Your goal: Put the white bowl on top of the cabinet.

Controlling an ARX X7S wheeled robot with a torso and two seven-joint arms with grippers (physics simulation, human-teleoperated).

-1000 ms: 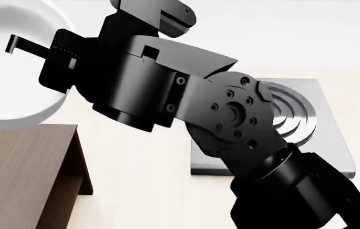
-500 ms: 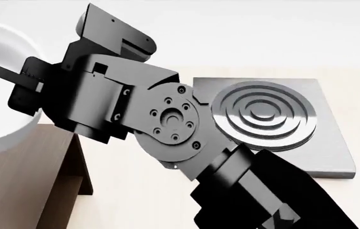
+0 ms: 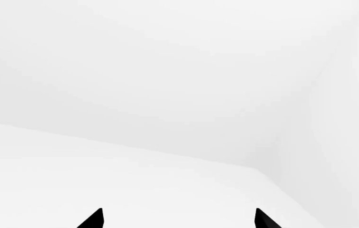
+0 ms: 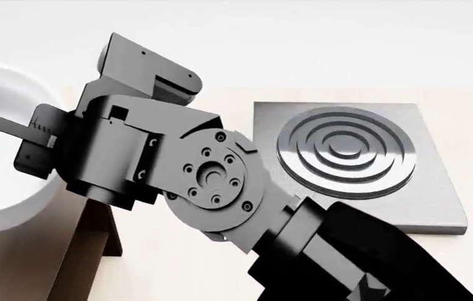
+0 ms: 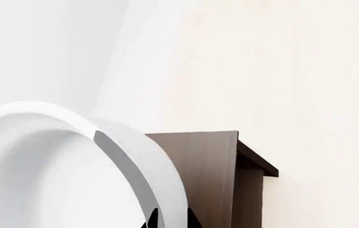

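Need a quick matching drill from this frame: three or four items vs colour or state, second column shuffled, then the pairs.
Things:
1. white bowl
2. cabinet
3. stove plate
4. right gripper

Descriptions:
A. grey, concentric rings
B. dark brown wood grain
C. clamped on a rim
D. glossy, held above the cabinet

Pairs: 1-D, 2-B, 3-A, 4-C

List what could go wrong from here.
1. The right hand pinches only the white bowl's rim; the tilted bowl could slip or swing on release.
2. The bowl hangs past the cabinet's edge, so releasing now might tip it off.
3. The bowl hides part of the cabinet top in the head view.
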